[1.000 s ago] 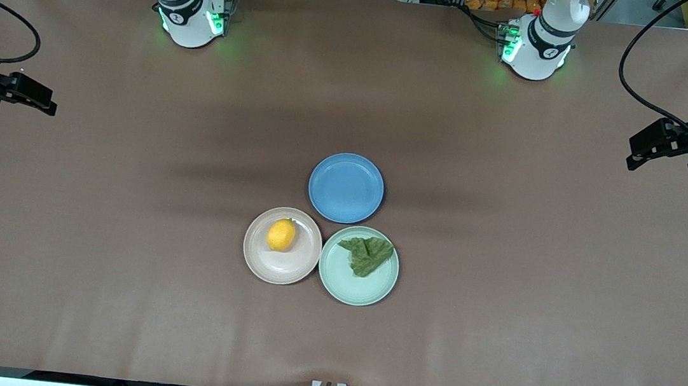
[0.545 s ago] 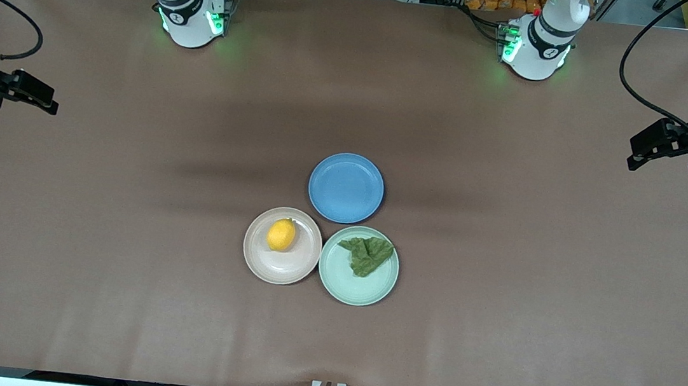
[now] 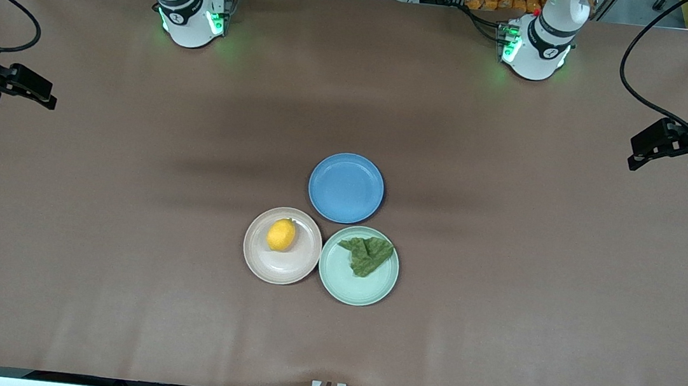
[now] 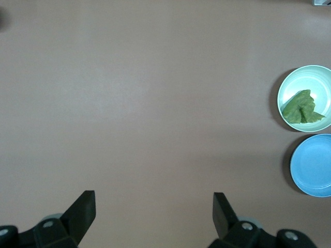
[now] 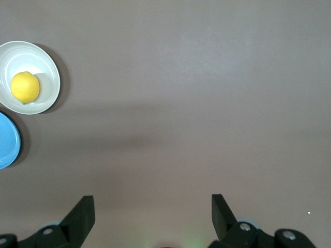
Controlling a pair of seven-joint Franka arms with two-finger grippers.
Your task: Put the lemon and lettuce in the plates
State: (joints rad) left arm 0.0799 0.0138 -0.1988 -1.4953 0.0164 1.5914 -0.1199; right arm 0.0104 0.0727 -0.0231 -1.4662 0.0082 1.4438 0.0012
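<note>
Lemon (image 3: 281, 234) lies in our pink-beige plate (image 3: 294, 268); lettuce (image 3: 367, 255) lies in our mint plate (image 3: 353, 290), touching it. Our left gripper (image 3: 662, 148) and right gripper (image 3: 26, 87) hang over the table's ends, fingers spread, empty.

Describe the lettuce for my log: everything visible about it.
The lettuce is one wrinkly, dull-green leaf piece with ragged edges, roughly triangular, tapering toward the front camera. It lies flat in the mint green plate, off-centre toward the blue plate, within the rim and covering about two-thirds of the plate's width. Only the plate touches it. The left wrist view shows folds in it. No gripper is near it.
</note>
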